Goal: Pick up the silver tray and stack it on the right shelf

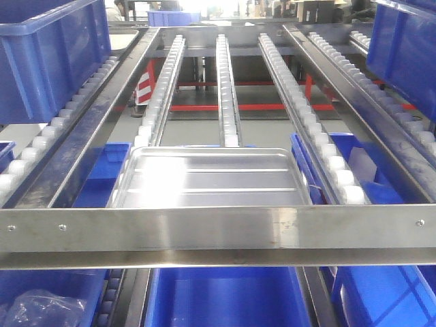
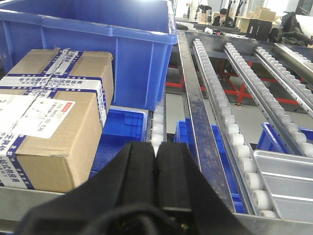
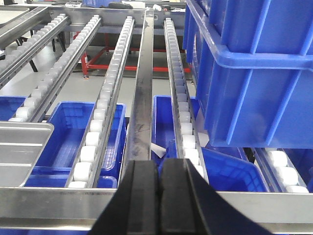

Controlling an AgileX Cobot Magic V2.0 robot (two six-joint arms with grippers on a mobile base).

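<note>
The silver tray (image 1: 211, 178) lies flat and right way up at the front end of the shelf (image 1: 218, 228), its near rim just behind the crossbar. The middle roller lane (image 1: 227, 82) ends at its far rim and other lanes run close beside it. Whether it rests on the rollers or sits between them cannot be told.

Neither arm is holding it. The left gripper (image 2: 156, 149) has its jaws pressed together on nothing and sits left of the tray, near a cardboard box (image 2: 54, 117). The right gripper (image 3: 159, 166) is likewise closed and empty. It sits right of the tray, over the crossbar and beside a blue bin (image 3: 254, 68).

If this rack is the target, the tray appears delivered and released, and little remains. Only one tray shows, so no stack under it can be confirmed. If it waits for pickup, the grasp has not begun.
</note>
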